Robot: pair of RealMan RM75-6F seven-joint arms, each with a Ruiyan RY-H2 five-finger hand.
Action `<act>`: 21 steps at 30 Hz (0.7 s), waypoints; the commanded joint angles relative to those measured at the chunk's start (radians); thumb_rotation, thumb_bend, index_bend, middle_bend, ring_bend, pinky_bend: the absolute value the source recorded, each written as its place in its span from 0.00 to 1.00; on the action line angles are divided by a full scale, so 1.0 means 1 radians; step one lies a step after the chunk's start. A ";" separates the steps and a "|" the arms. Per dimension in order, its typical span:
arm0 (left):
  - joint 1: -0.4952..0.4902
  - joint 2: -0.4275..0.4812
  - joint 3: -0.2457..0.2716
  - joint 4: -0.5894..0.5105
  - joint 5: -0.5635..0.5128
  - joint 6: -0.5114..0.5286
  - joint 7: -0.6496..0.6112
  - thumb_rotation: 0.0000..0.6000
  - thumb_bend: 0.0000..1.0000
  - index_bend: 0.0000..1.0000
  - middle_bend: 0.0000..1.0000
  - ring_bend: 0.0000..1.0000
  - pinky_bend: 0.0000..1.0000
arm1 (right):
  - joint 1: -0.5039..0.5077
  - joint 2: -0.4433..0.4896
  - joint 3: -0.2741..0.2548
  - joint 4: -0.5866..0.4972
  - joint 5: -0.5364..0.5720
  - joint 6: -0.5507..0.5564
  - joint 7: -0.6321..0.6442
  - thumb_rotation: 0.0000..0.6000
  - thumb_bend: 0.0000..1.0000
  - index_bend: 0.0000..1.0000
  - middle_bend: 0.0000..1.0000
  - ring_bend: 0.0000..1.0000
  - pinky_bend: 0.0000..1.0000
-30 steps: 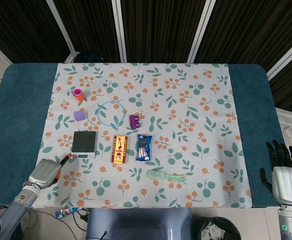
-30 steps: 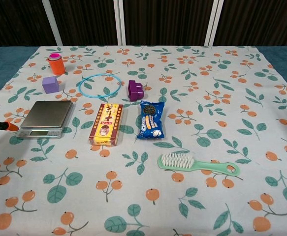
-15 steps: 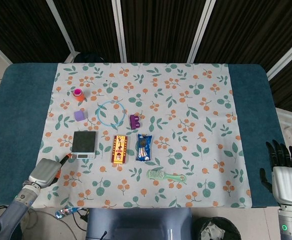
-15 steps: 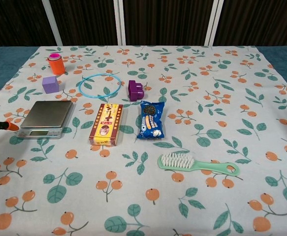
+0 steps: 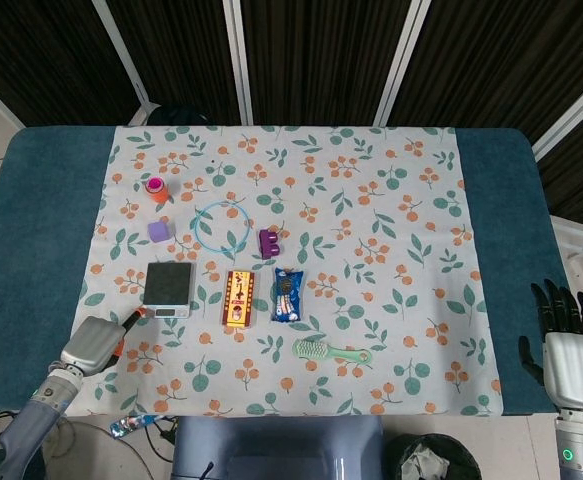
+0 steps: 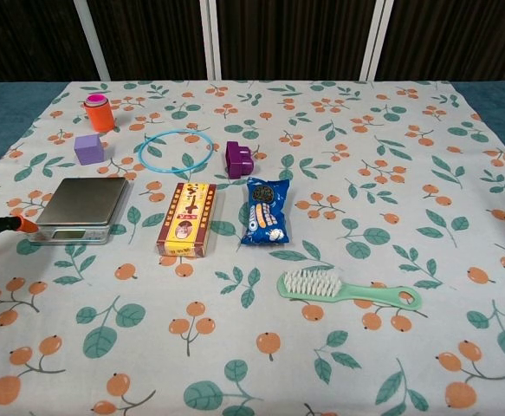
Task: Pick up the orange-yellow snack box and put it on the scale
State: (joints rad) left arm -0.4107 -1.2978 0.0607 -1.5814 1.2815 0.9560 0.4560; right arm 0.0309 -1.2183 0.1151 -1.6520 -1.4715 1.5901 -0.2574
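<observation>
Dark slatted wall panels behind table

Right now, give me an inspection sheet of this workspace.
Surface: floral tablecloth on a blue table.
Job's things: orange-yellow snack box lies flat beside the silver scale, apart from it.
Clutter: blue cookie packet, green brush, purple block, blue ring, lilac cube, orange pot.
Hands: left hand near the scale, holding nothing visible; right hand open, off the table.
Cables: some on the floor at lower left.
Surroundings: dark panels.
</observation>
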 commanded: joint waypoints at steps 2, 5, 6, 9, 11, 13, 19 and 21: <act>-0.002 -0.002 0.001 0.001 -0.003 -0.001 0.001 1.00 0.80 0.10 0.84 0.71 0.69 | 0.000 0.000 0.000 0.000 0.000 0.000 -0.001 1.00 0.51 0.03 0.07 0.06 0.03; -0.004 -0.004 0.003 0.003 -0.004 -0.003 0.002 1.00 0.80 0.10 0.84 0.71 0.69 | 0.001 -0.001 0.000 0.000 0.001 -0.001 -0.001 1.00 0.51 0.03 0.07 0.06 0.03; -0.004 -0.004 0.003 0.003 -0.005 -0.004 0.002 1.00 0.80 0.10 0.84 0.71 0.69 | 0.001 -0.001 0.000 0.001 0.002 -0.002 -0.002 1.00 0.51 0.03 0.07 0.06 0.03; -0.006 -0.006 0.004 0.005 -0.005 -0.004 0.001 1.00 0.80 0.10 0.84 0.71 0.69 | 0.001 -0.002 0.000 0.000 0.002 -0.002 -0.002 1.00 0.51 0.03 0.07 0.06 0.03; -0.007 -0.008 0.005 0.006 -0.005 -0.004 0.001 1.00 0.80 0.10 0.84 0.71 0.69 | 0.001 -0.002 0.000 0.000 0.002 -0.001 -0.002 1.00 0.51 0.03 0.07 0.06 0.03; -0.008 -0.009 0.007 0.007 -0.006 -0.004 0.002 1.00 0.80 0.10 0.84 0.71 0.69 | 0.001 -0.002 0.001 0.000 0.002 -0.002 -0.002 1.00 0.51 0.03 0.07 0.06 0.03; -0.009 -0.008 0.011 0.008 -0.011 -0.005 0.007 1.00 0.80 0.12 0.84 0.71 0.69 | 0.001 -0.002 0.001 -0.001 0.001 -0.001 -0.002 1.00 0.51 0.03 0.07 0.06 0.03; -0.009 -0.008 0.011 0.010 -0.014 -0.004 0.010 1.00 0.80 0.12 0.84 0.71 0.69 | 0.001 -0.002 0.001 -0.001 0.002 -0.001 -0.002 1.00 0.51 0.03 0.07 0.06 0.03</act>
State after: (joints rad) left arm -0.4198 -1.3061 0.0717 -1.5719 1.2677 0.9513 0.4661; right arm 0.0320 -1.2202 0.1158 -1.6525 -1.4698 1.5891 -0.2593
